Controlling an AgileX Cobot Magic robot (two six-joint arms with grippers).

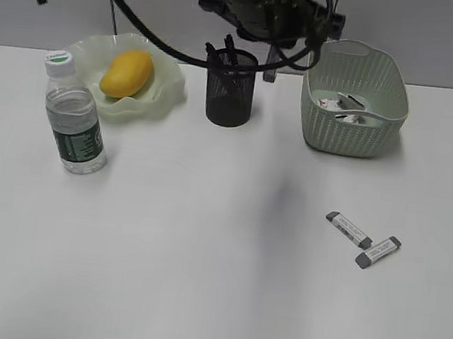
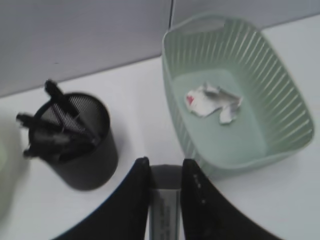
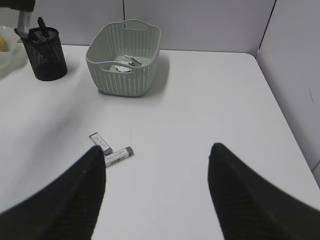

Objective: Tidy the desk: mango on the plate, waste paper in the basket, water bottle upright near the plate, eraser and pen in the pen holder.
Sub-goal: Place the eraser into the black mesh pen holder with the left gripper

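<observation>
Between the pen holder [image 2: 80, 142] and basket [image 2: 280, 115], the left gripper [image 2: 165, 172] clenches an eraser [image 2: 165, 215] above the white desk [image 2: 140, 100]; grey wall [image 2: 75, 35] behind.

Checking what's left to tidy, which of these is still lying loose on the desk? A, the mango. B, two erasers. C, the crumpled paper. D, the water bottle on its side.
B: two erasers lie on the bare desk in front of the basket.
</observation>
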